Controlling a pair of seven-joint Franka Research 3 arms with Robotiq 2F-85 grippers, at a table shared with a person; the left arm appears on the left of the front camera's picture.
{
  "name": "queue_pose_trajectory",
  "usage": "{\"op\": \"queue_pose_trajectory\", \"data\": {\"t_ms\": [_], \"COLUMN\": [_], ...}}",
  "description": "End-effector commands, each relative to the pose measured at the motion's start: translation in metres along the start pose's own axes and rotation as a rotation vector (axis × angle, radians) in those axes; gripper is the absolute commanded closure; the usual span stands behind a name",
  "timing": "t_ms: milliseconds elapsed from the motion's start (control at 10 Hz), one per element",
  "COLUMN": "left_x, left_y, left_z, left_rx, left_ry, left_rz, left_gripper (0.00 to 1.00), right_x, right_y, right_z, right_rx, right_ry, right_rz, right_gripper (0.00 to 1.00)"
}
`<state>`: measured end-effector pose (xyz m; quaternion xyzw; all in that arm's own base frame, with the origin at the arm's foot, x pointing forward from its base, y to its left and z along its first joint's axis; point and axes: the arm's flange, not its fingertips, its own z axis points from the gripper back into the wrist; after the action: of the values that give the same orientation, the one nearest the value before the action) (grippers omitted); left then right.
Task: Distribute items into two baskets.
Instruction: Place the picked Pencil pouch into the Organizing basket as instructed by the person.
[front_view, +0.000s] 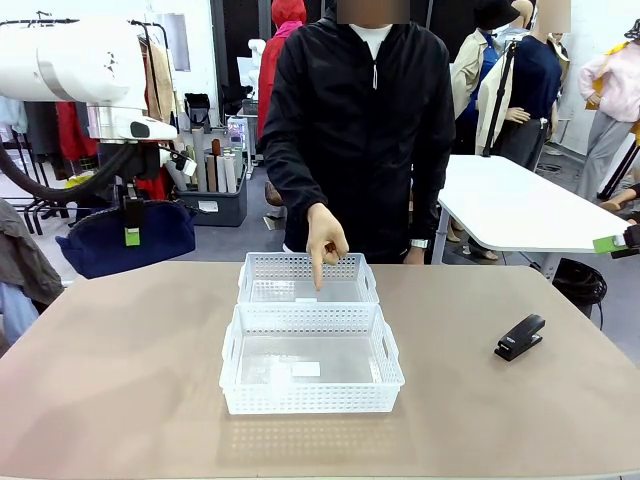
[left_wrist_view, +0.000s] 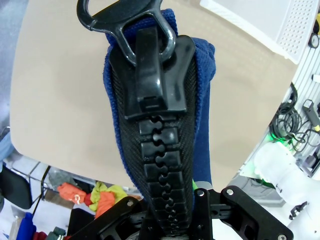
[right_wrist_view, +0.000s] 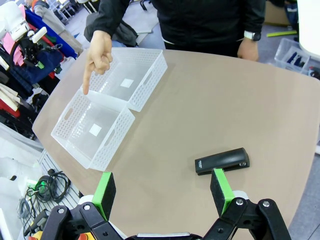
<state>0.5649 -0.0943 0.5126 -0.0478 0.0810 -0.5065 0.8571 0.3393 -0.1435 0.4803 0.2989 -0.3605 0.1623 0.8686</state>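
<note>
Labels (front_view: 305, 369) in both baskets (front_view: 310, 398) and the stapler (right_wrist_view: 222, 161) print are way too tiny to read, the left gripper (front_view: 132, 230) is clamped on the blue pouch (left_wrist_view: 202, 115), zipper running straight out from it with the grip itself hidden, and the right gripper (right_wrist_view: 162, 192) gapes wide and empty, stapler lying crosswise just past it.

Tan table (front_view: 120, 400) across the foreground; beyond its far edge, a black zip jacket (front_view: 360, 130) and a wristwatch (front_view: 419, 243). White table (front_view: 510, 205) at far right, well apart. Grey bin (front_view: 215, 205) of upright rolls on the floor at left, near hanging garments (front_view: 160, 80). Tangled cables (right_wrist_view: 42, 186) below the tan table's edge.
</note>
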Motion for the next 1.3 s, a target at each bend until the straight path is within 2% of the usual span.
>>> {"op": "queue_pose_trajectory", "data": {"t_ms": [0, 200, 700, 1200], "left_x": [-0.010, -0.015, -0.030, -0.045], "left_y": [-0.023, -0.047, -0.106, -0.160], "left_z": [-0.006, -0.013, -0.035, -0.053], "left_rx": [0.024, 0.041, 0.076, 0.092], "left_ry": [-0.008, 0.015, -0.002, -0.047], "left_rz": [-0.021, -0.032, -0.102, -0.250], "left_gripper": [1.00, 1.00, 1.00, 1.00], "right_x": [0.001, 0.001, 0.001, 0.001], "right_y": [0.001, 0.001, 0.001, 0.001], "right_z": [0.000, 0.000, 0.000, 0.000], "right_rx": [0.005, 0.005, 0.005, 0.005], "right_ry": [-0.009, -0.009, -0.009, -0.009], "right_rz": [0.003, 0.003, 0.003, 0.003], "right_gripper": [0.00, 0.00, 0.00, 0.00]}}
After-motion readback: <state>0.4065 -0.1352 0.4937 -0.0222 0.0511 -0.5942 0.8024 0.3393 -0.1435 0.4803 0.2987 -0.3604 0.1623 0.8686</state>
